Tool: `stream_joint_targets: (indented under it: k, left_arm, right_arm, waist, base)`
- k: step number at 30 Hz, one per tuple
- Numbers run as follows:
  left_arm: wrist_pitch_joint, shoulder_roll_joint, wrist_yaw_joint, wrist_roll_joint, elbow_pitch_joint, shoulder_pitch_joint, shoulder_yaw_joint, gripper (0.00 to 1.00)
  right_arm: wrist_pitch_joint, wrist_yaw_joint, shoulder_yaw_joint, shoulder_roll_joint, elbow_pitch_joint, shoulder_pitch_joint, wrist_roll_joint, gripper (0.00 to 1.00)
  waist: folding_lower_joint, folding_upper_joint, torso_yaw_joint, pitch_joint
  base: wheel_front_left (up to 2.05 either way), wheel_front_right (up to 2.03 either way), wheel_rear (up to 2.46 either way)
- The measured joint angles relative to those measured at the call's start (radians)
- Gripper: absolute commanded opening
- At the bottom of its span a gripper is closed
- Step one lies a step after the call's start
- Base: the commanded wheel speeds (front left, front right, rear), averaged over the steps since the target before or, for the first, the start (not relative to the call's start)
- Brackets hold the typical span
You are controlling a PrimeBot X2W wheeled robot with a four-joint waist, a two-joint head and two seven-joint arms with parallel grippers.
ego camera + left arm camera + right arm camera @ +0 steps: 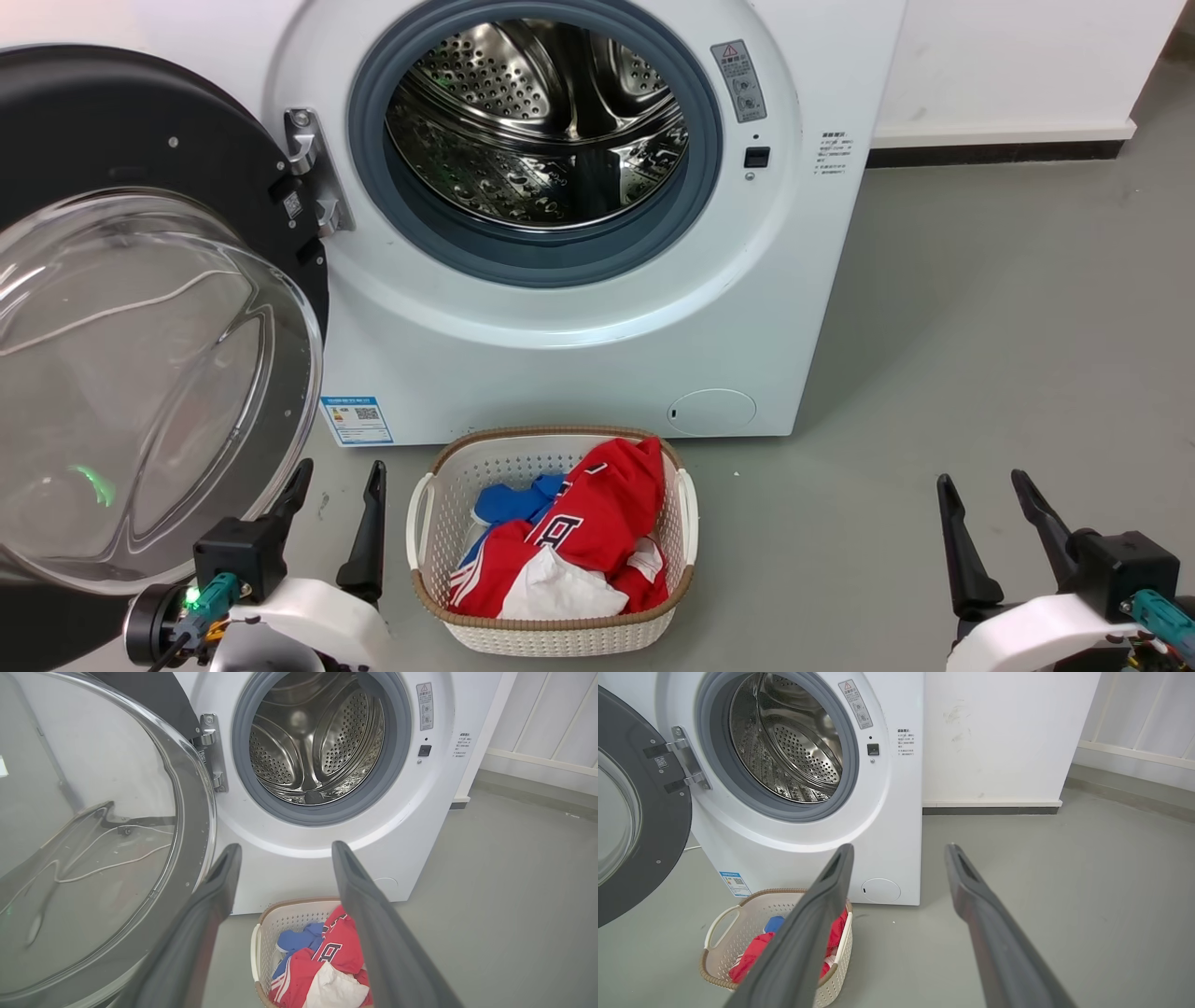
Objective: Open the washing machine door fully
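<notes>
Grey floor, white wall; washing machine door wide open; L gripper, R gripper spread, empty.

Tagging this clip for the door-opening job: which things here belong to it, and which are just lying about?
Job: washing machine door, wide open; washing machine; left tool, open near the door.
Lying about: laundry basket; clothes in it; right tool, open.

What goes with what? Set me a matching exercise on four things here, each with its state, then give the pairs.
1. washing machine door
2. drum
3. laundry basket
4. left pincer

A. holds red, blue and white clothes
B. open, gripping nothing
C. swung wide open
D. bare steel, nothing inside

Pairs: 1-C; 2-D; 3-A; 4-B
</notes>
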Motion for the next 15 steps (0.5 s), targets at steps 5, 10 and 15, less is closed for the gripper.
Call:
stream_joint_targets:
  k: [5, 10, 15]
  left_arm:
    - [-0.011, 0.000, 0.001, -0.002, 0.005, -0.001, 0.000, 1.00]
    - [-0.017, -0.002, 0.000, -0.009, 0.012, -0.002, -0.002, 1.00]
    - [-0.020, -0.001, 0.000, -0.009, 0.015, -0.005, -0.002, 1.00]
  right_arm:
    - [-0.001, 0.000, 0.004, 0.000, 0.003, -0.004, 0.001, 1.00]
    - [-0.001, 0.000, 0.004, 0.000, 0.005, -0.004, 0.002, 1.00]
    - [-0.001, 0.000, 0.006, 0.000, 0.005, -0.009, 0.005, 1.00]
  waist:
    - [0.0000, 0.0000, 0.005, 0.000]
    - [0.0000, 0.0000, 0.011, 0.001]
    - [0.0000, 0.0000, 0.013, 0.004]
  base:
    - [0.00, 0.00, 0.00]
    - [0.00, 0.00, 0.00]
    - [0.00, 0.00, 0.00]
